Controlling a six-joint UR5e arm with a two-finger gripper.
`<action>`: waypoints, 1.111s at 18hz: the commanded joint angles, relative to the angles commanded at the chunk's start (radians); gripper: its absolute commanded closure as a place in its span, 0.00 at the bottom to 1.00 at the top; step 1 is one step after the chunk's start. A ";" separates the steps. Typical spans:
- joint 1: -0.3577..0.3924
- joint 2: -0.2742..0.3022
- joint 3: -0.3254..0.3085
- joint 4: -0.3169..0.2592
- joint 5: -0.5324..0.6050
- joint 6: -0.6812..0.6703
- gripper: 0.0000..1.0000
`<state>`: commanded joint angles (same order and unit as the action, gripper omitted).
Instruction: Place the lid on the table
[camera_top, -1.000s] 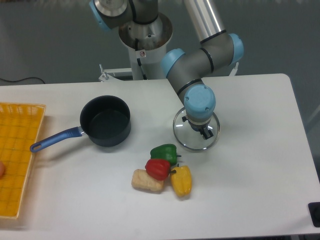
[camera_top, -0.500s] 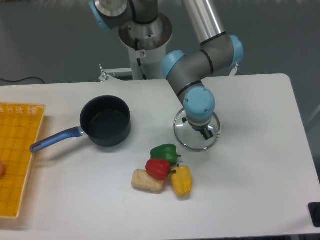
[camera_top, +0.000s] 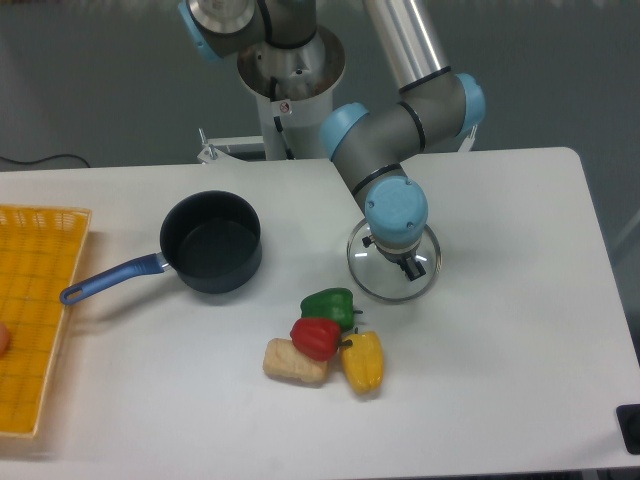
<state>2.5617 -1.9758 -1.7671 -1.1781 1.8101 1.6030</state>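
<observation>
— White desk, rounded at its far right corner, with broad bare surface to the right of the lid and along the near edge. Where does the lid sit?

— Right of centre on the desk, under the arm's blue-capped wrist. Its silver rim shows as a ring in front of and beside the wrist; the glass is clear, so the white shows through.

— And the jaws?

— The gripper points down over the lid's middle, but the wrist covers most of it. I cannot tell whether the jaws are apart or clamped on the knob, which is hidden too.

— What crowds the lid?

— A green pepper lies just in front and to the left, with a red pepper, a yellow pepper and a pale bread-like block bunched below it.

— Containers?

— A dark blue saucepan stands well left, its inside dark with nothing discernible in it. A yellow mesh tray is cut off at the left edge; something reddish peeks in there.
</observation>
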 joint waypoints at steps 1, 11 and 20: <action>0.000 0.000 -0.002 0.000 0.002 0.000 0.44; -0.009 -0.011 -0.006 0.020 0.011 0.000 0.37; -0.011 -0.014 -0.011 0.023 0.011 0.000 0.37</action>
<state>2.5510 -1.9896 -1.7779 -1.1551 1.8208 1.6030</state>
